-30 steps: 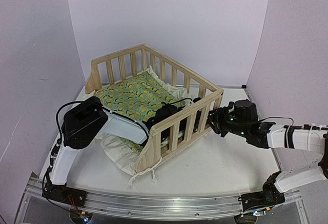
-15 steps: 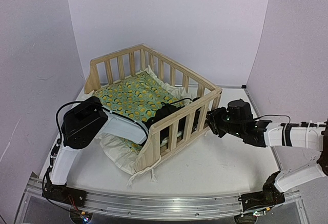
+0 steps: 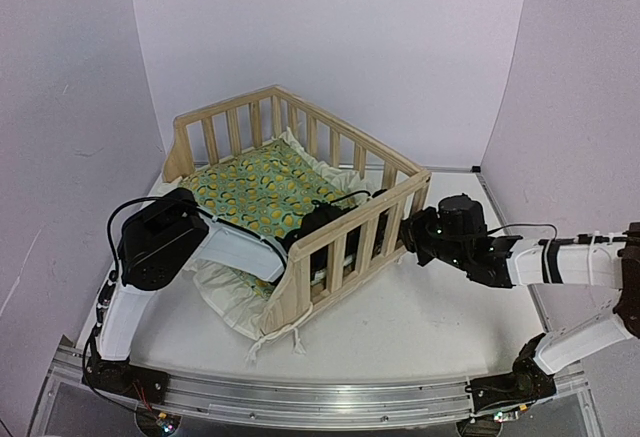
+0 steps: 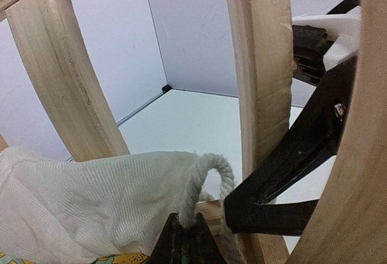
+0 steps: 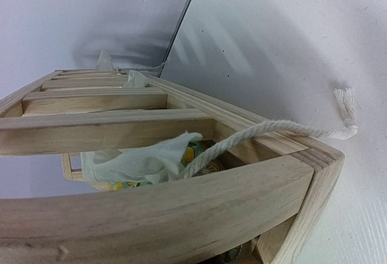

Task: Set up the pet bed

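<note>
The pet bed's pale pine slatted frame (image 3: 340, 142) stands mid-table with the green-yellow cushion (image 3: 255, 182) in it. The cushion's cream ruffle spills out over the low side (image 3: 235, 302). My left gripper (image 3: 322, 225) reaches inside to the front slatted side. In the left wrist view it (image 4: 184, 240) is shut on the cushion's white rope tie (image 4: 208, 173). My right gripper (image 3: 408, 237) is against the outside of that side; its black fingers (image 4: 290, 167) show between slats. The right wrist view shows the rails, rope and some of the cushion. The small pillow is out of view.
A second rope tie (image 3: 280, 337) trails on the white table (image 3: 430, 327) by the frame's near corner. Lilac walls close in on the left, back and right. The frame's far corner sits close to the back wall.
My right arm has moved left against the frame, and the frame has shifted slightly left and back. The left arm has stayed put inside the bed.
</note>
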Tool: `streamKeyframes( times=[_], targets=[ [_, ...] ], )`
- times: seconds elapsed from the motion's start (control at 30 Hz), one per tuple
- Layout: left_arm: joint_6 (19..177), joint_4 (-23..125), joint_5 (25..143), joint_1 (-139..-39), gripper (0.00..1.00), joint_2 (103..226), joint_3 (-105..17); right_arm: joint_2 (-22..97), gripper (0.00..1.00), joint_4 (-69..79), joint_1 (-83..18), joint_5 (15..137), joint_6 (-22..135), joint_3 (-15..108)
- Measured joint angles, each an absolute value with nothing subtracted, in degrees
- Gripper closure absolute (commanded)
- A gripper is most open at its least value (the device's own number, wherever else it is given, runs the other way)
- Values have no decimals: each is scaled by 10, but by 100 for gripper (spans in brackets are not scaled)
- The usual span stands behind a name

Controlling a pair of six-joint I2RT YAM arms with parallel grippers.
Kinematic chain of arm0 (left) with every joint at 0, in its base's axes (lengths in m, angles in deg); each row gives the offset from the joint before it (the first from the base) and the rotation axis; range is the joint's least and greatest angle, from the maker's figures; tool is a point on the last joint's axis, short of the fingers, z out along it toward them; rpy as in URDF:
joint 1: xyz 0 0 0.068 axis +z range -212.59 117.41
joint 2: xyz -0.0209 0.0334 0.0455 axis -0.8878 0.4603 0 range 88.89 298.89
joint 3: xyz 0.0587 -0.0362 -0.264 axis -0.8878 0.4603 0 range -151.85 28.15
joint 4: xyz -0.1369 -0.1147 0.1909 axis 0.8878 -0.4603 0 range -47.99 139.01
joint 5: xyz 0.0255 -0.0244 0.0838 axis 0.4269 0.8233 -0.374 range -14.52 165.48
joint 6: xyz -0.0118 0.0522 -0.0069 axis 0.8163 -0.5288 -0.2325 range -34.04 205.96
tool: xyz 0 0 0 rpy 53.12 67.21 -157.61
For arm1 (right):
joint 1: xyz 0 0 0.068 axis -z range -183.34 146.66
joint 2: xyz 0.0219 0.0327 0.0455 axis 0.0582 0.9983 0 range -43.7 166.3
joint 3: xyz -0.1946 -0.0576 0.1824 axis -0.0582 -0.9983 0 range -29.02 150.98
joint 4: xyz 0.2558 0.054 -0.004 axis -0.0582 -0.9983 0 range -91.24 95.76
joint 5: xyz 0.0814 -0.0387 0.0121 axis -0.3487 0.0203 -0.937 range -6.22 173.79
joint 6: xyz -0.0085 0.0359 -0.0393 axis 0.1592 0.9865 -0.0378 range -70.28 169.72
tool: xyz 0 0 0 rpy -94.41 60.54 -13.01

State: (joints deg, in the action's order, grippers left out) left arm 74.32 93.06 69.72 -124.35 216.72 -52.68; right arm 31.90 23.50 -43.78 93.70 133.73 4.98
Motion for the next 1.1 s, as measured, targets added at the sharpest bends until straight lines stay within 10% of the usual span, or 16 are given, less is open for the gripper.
streamKeyframes(
  times=[0.57, 0.67, 0.9, 1.1],
  targets=[
    [740, 917, 679, -1252, 78, 2130, -479, 159, 100, 20, -425, 947, 1097, 45],
    [740, 913, 683, -1253, 78, 2126, -474, 156, 65, -9, -422, 929, 1049, 56],
    [740, 910, 684, -1253, 78, 2125, -474, 153, 56, 0, -419, 832, 973, 57],
    [740, 910, 684, -1253, 75, 2125, -474, 246, 87, 16, -420, 798, 940, 60]
  ],
)
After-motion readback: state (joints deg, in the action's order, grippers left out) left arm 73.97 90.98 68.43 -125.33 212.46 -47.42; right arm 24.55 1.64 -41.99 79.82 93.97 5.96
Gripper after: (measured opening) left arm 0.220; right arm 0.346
